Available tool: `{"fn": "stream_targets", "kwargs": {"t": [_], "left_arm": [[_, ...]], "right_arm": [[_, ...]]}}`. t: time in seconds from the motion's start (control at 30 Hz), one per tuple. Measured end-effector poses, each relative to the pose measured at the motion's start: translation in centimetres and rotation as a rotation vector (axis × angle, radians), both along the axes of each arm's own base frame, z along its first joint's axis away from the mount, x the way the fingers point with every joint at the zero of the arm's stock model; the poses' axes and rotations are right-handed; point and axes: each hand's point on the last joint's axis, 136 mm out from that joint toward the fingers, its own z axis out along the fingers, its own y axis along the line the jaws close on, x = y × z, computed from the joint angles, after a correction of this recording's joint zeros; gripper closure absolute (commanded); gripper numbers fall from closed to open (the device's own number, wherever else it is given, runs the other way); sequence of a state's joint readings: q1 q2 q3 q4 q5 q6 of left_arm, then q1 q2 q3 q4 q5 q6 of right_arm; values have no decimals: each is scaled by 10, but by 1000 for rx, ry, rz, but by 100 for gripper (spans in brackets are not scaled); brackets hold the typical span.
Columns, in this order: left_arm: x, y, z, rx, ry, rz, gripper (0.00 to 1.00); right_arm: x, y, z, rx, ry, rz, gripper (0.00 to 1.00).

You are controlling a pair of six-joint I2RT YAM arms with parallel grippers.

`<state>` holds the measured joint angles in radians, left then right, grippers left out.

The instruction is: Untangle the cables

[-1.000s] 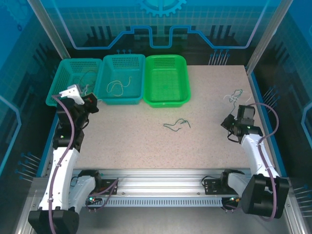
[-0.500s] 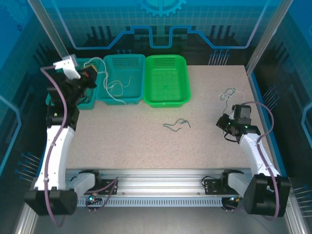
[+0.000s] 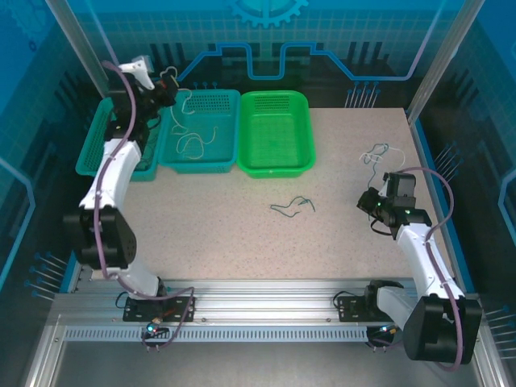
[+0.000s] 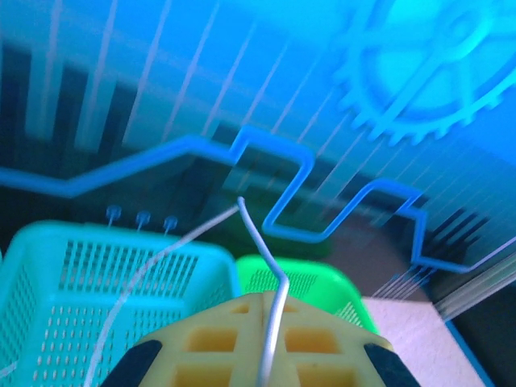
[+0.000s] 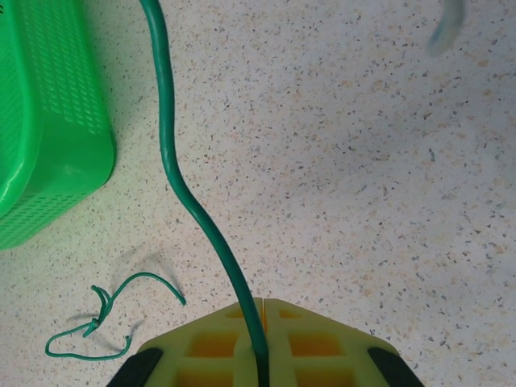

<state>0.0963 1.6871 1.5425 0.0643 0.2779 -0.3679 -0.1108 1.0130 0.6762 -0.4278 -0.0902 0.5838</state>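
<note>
My left gripper (image 3: 165,87) is raised high over the back left, shut on a pale cable (image 3: 184,103) that dangles above the middle teal basket (image 3: 171,153). In the left wrist view the pale cable (image 4: 256,242) runs out between the closed yellow fingertips of the left gripper (image 4: 264,298). A second pale cable (image 3: 193,143) lies in that basket. My right gripper (image 3: 374,206) is shut on a green cable (image 5: 173,177) whose far end joins a small pale and green tangle (image 3: 377,153). A loose green cable (image 3: 292,206) lies mid-table.
Three baskets stand along the back: a teal one at far left (image 3: 95,149), the middle teal one, and a bright green one (image 3: 276,165). The green basket (image 5: 40,121) is left of the right gripper (image 5: 262,305). Enclosure walls rise close behind the baskets.
The left arm has swung up and back from the far-left basket, lifting the pale cable over the middle basket. The right gripper shifted slightly left, and the tangle moved with it.
</note>
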Motion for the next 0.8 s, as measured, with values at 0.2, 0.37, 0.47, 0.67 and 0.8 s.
{"fn": "stream_targets", "kwargs": {"t": [0.2, 0.37, 0.47, 0.67, 0.8], "left_arm": [[23, 3, -84, -13, 183, 3, 29], [10, 2, -88, -12, 206, 2, 23], [-8, -5, -64, -10, 166, -12, 23], [-85, -82, 22, 47, -57, -223, 21], [-154, -163, 40, 133, -199, -500, 19]], "right_arm": [[0, 0, 2, 0, -4, 1, 100], [0, 8, 3, 14, -9, 32, 100], [3, 25, 10, 19, -29, 122, 100], [4, 93, 40, -12, -134, 460, 100], [-6, 142, 58, -26, -200, 698, 100]]}}
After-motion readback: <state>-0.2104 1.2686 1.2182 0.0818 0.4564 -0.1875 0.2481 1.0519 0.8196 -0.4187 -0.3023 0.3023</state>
